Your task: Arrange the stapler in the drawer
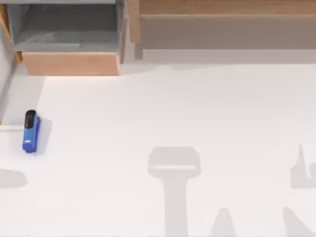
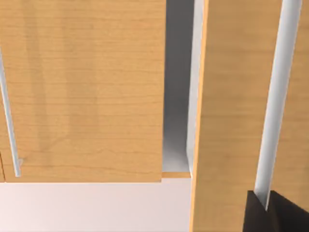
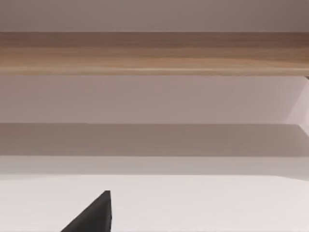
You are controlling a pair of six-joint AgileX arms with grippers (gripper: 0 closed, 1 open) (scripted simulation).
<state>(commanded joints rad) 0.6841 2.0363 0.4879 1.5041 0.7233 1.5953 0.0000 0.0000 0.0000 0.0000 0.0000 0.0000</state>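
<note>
The stapler is small and bright blue with a black rounded end. It lies flat on the white table near the left edge, black end toward the back. The drawer stands pulled open at the back left, with its grey inside showing behind the light tan front panel. Nothing lies inside it. A dark part of my left gripper shows in the left wrist view, close to light wooden faces. A dark part of my right gripper shows in the right wrist view, above bare table.
A wider brown wooden panel runs along the back right, and the right wrist view shows it as a wooden band. Grey shadows of the arms fall on the table toward the front middle and right.
</note>
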